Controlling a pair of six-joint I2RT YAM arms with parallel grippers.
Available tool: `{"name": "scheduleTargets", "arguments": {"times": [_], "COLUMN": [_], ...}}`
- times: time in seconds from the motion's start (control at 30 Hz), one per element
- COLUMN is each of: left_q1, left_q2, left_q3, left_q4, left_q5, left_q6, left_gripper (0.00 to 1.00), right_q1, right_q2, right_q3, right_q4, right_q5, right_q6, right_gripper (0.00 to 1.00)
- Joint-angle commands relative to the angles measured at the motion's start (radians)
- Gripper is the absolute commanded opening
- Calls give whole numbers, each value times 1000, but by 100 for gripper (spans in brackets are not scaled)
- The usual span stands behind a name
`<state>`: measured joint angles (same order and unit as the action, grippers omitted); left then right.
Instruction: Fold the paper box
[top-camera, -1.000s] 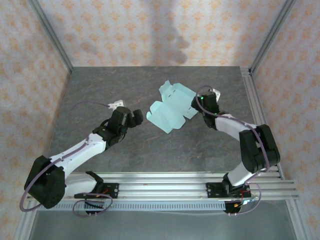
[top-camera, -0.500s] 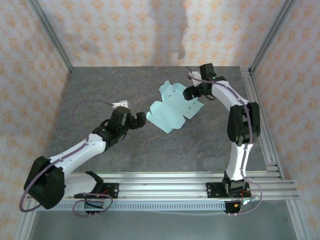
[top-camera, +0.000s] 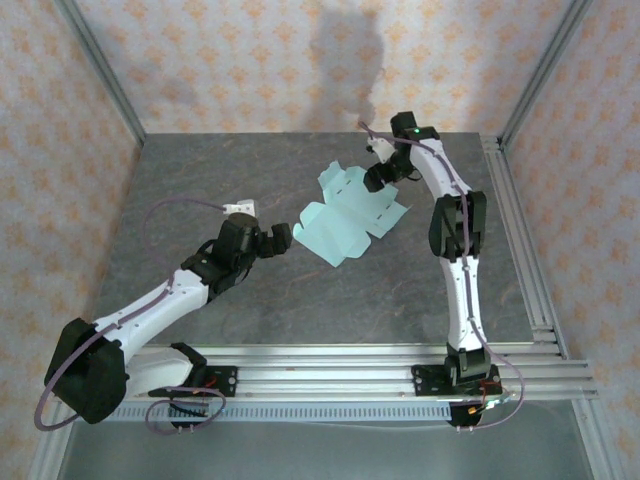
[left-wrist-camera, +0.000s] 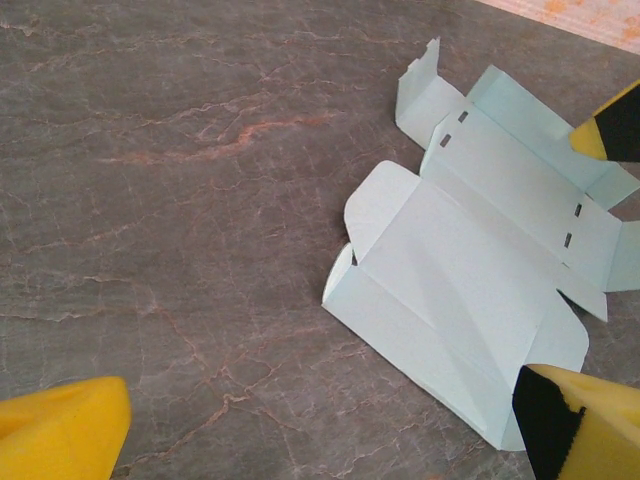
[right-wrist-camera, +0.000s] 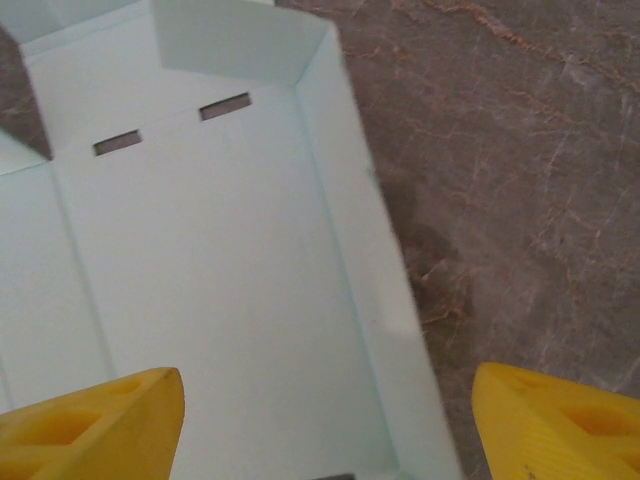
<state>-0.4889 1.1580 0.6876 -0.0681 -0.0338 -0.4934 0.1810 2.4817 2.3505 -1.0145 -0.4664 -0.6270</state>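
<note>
1. While its jaws gape wide, the left gripper (top-camera: 281, 238) hovers just beside the near-left corner of the pale mint-green, die-cut card paper box (top-camera: 350, 215).
2. Also wide, nothing held: right gripper (top-camera: 377, 178), over box's far-right edge.
3. Box lies unfolded, mostly flat, mid-table on dark grey marbled tabletop (top-camera: 200, 180), btwn both grippers.

The paper box (top-camera: 350, 215) is a pale mint-green die-cut card sheet. It lies unfolded and mostly flat on the dark, veined table (top-camera: 200, 180), a little right of centre. Small slots are cut along two creases. Several edge flaps tilt upward, and rounded tabs flank its near panel.
</note>
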Motion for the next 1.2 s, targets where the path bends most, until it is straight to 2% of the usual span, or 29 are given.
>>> {"name": "scheduleTargets", "arguments": {"times": [0.0,0.1,0.17,0.37,0.57,0.73,0.97,1.17], "left_q1": [0,0,1,0,1,1,0,-3], "left_q2": [-11,-9,-10,-6,-7,-6,2,23], "left_q3": [0,0,-1,-3,-2,-5,-5,9], "left_q4": [-8,-7,-6,-9,-8,-6,1,8], "left_q5": [-17,-15,-15,-15,-12,-12,-12,4], "left_q6": [30,31,30,30,29,21,15,22], "left_gripper": [100,100,100,100,100,100,100,100], "right_q1": [-8,-9,-11,-11,-16,-15,-8,47], "right_q2": [63,106,125,124,69,-58,-330,-534], "right_q3": [104,161,185,194,139,-60,-532,-860], "right_q4": [-98,-116,-125,-140,-133,8,346,488], "right_q5": [39,39,39,28,27,61,132,225], "right_q6": [-21,-34,-45,-62,-55,65,348,451], "right_gripper": [76,73,66,30,5,4,2,3]}}
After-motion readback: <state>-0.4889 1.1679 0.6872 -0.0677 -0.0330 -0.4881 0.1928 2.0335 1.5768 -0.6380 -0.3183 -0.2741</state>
